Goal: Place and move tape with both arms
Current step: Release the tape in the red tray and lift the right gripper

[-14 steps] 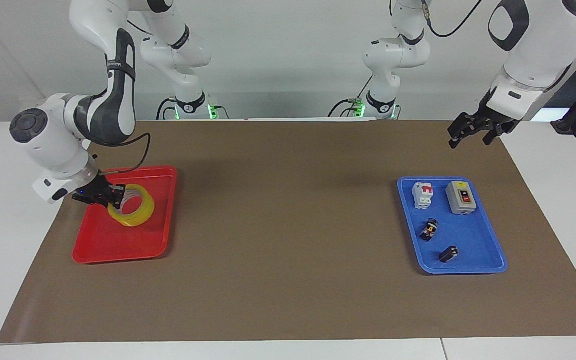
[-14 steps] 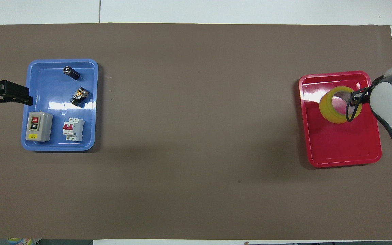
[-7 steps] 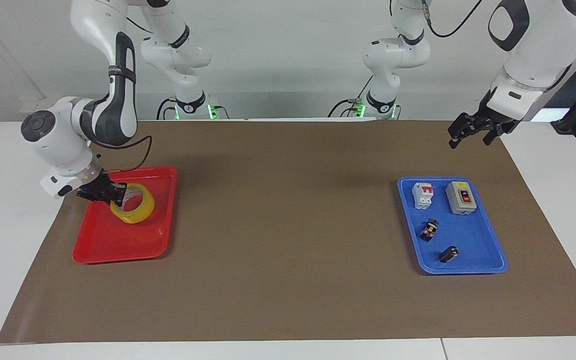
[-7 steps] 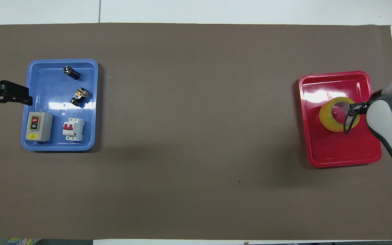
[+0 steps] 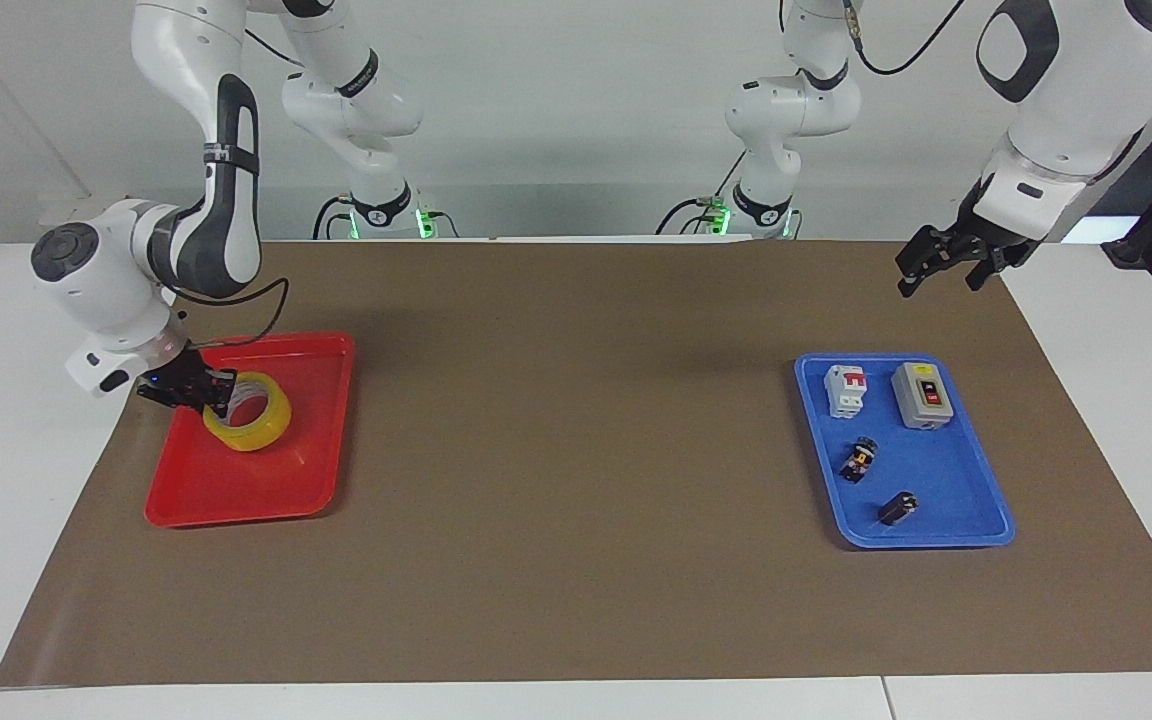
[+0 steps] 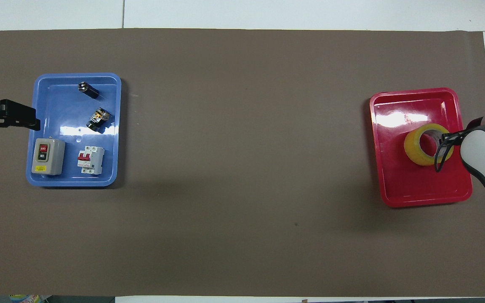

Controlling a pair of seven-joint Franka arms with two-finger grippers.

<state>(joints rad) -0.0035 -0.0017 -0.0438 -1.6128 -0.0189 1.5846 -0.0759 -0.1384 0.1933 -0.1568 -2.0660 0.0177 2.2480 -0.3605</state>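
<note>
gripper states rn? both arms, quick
Right gripper: shut on the tape roll, over the red tray.
Left gripper: holds nothing, waits near the blue tray; fingers open.

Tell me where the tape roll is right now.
The tape roll is in the red tray at the right arm's end of the table, with the right gripper at its rim.

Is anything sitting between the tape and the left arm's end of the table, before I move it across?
Nothing visible does. The right gripper is at the tape in the red tray. Only bare brown mat lies between that tray and the blue tray, near which the left gripper waits.
</note>
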